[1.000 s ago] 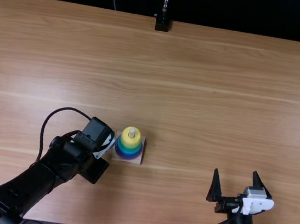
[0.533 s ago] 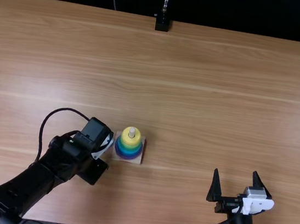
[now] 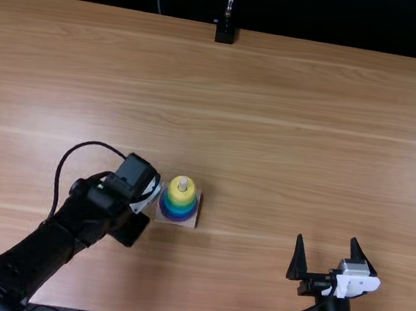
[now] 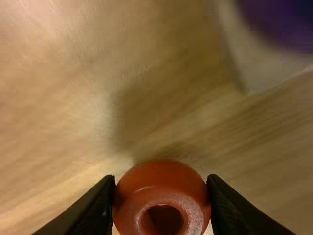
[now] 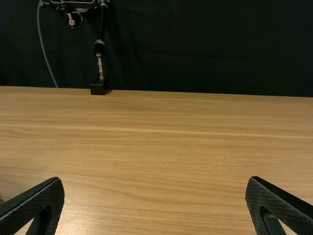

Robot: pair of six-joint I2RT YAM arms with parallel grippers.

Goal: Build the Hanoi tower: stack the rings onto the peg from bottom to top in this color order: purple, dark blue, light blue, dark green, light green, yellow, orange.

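A: What has just changed for you?

B: Your left arm. In the top view, left of the middle, its wrist has moved a little toward the top of the frame since half a second ago. The stack, just beside it, has stayed in its place, lower left of centre.

A: And what do your left jaws have?

B: They are clamped on the orange ring; in the left wrist view you see the left gripper with one fingertip on each side of it. The base is near, but the ring is apart from it.

A: So what does it mean for your task?

B: I judge you are at the last ring. The yellow ring sits on top around the peg, with green, blue and purple bands below (the two greens I cannot separate well). I think the small shift is the start of a lift, and next you must bring the hole above the peg. If you go across too low, you may push the stack.

A: And your right gripper?

B: Lower right in the top view, unmoved, its jaws wide apart with nothing between.
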